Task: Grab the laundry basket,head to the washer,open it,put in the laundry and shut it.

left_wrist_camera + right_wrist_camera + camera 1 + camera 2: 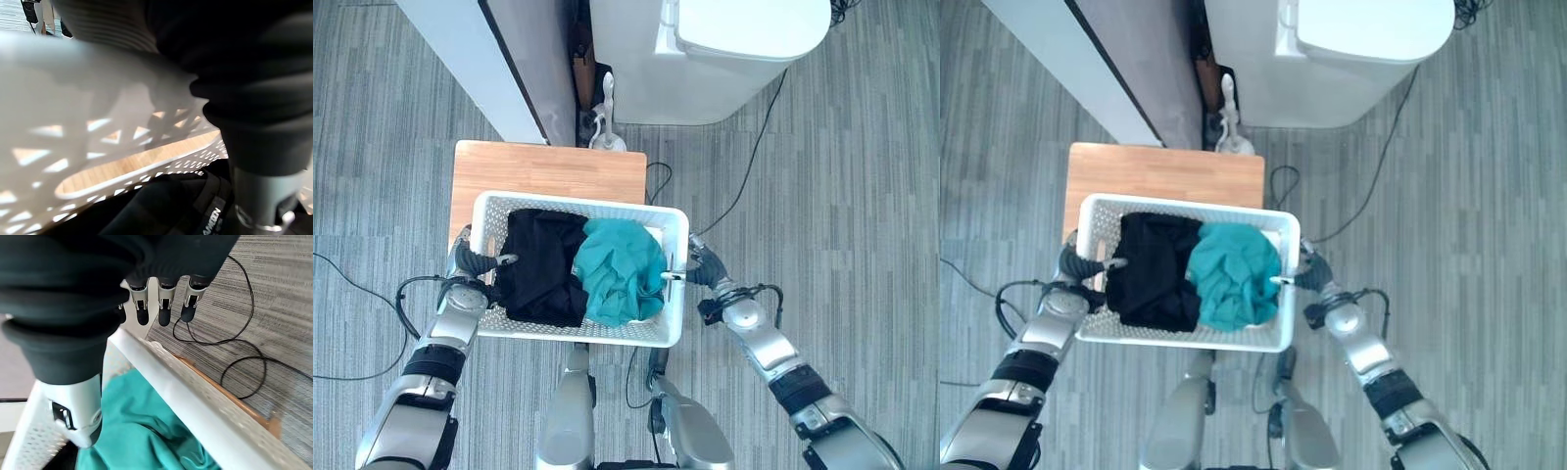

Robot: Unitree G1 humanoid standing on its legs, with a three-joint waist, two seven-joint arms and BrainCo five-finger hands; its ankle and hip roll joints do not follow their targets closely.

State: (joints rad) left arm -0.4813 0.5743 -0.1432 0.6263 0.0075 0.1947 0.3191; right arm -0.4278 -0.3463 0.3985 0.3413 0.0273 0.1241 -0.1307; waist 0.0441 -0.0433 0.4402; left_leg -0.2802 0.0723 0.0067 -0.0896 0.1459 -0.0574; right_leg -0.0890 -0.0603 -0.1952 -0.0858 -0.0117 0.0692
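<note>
White laundry basket [576,331] sits partly on wooden counter [548,171], near edge overhanging toward robot. Inside: black garment [540,264] left, teal garment [619,269] right. Left hand [473,260] hooked over left rim, thumb inside. Right hand [698,264] straddles right rim, thumb in, fingers outside. Washer [724,54] far, right. Judgement: perforated plastic stiff but flexes; load soft, light; rims at short ends best hold, keep level.

baskets: one white laundry basket [677,257]
garments: two, black garment [540,264], teal garment [622,269]
tables: one wooden table [543,171]
washers: one washer [724,49]
</note>
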